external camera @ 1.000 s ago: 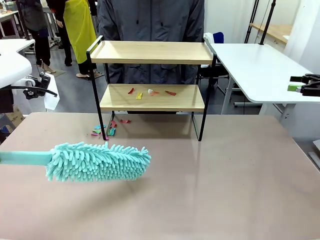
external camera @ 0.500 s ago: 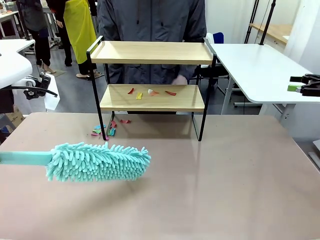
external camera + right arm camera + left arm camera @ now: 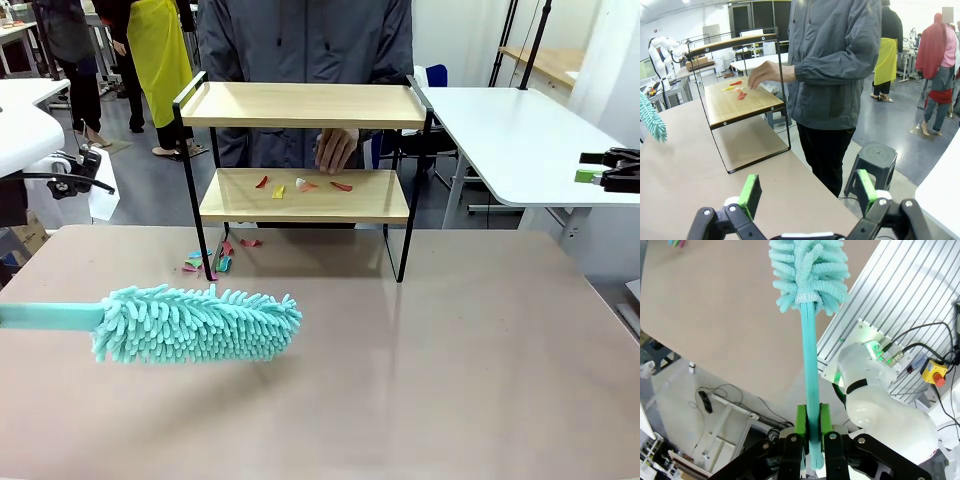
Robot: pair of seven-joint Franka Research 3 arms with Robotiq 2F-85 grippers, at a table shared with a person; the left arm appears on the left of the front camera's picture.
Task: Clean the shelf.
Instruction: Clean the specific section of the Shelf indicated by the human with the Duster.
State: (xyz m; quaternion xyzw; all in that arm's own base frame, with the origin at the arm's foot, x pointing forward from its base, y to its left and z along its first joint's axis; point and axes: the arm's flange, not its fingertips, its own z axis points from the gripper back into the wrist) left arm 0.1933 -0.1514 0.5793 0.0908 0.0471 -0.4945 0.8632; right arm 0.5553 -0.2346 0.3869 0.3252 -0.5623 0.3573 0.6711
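The shelf (image 3: 360,106) stands at the table's far side, two wooden boards in a black frame. Several coloured paper scraps (image 3: 300,185) lie on its lower board, and more scraps (image 3: 210,260) lie on the table by its left leg. A person's hand (image 3: 335,148) hovers just above the lower board. A teal fluffy duster (image 3: 195,322) hangs over the table's left front. My left gripper (image 3: 812,437) is shut on the duster handle (image 3: 810,355). My right gripper (image 3: 808,192) stands open and holds nothing, off to the right of the shelf (image 3: 740,102).
The person in a grey jacket (image 3: 300,40) stands right behind the shelf. A white table (image 3: 520,130) stands at the right, with my right gripper (image 3: 592,168) in front of it. The brown tabletop (image 3: 450,350) is bare in front of the shelf.
The person's hand has come from behind the shelf and now reaches over the scraps on the lower board. The duster and both arms have stayed still.
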